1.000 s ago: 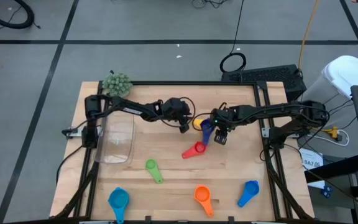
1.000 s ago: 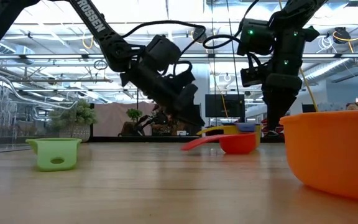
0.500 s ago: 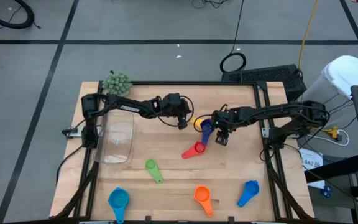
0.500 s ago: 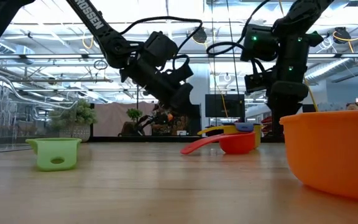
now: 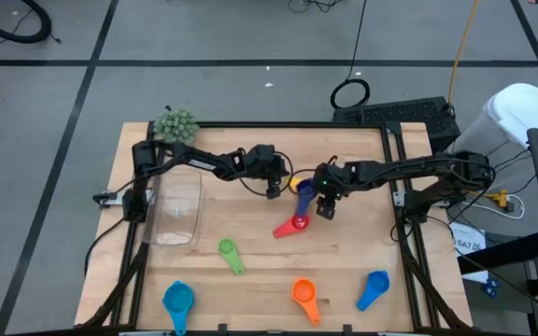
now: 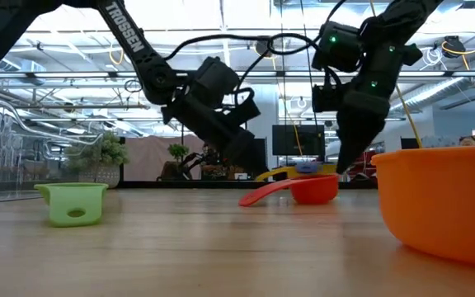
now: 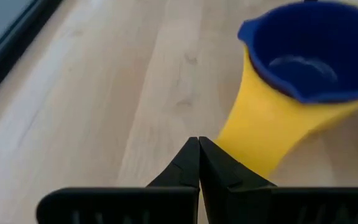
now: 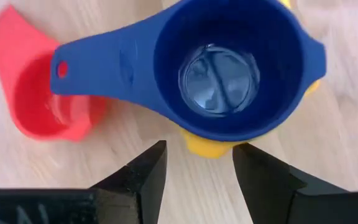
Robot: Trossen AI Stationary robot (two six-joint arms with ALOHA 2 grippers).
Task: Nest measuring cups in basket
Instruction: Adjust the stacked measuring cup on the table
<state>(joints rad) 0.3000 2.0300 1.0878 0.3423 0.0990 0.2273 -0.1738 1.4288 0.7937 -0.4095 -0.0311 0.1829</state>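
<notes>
So at this point the dark blue cup (image 8: 238,68) was sitting inside the yellow cup (image 7: 263,137), roughly mid-table toward the back, with its handle reaching out over the red cup (image 8: 48,106) lying just beside it. Neither gripper had hold of anything.

The left gripper (image 7: 197,163) was clenched tight — fingertips pressed together on nothing — and sat just off the yellow cup's handle, which pointed toward it. The right gripper (image 8: 197,165) hung right over the nested pair with its fingers spread apart, the blue cup's bowl showing in the gap beyond them, not touching it as far as I could tell.

The rest of the cups were scattered on the table (image 5: 250,233): the green cup (image 5: 231,255) near the middle, a lighter blue cup (image 5: 177,301) at the front-left, the orange cup (image 5: 304,296) front-center, and another lighter blue cup (image 5: 374,287) front-right. All well apart from each other.

The basket (image 5: 177,207) — that clear tray — was over on the left side of the table with no cups in it. A fuzzy green ball (image 5: 175,124) sat at the back-left corner, near the basket's far end.
</notes>
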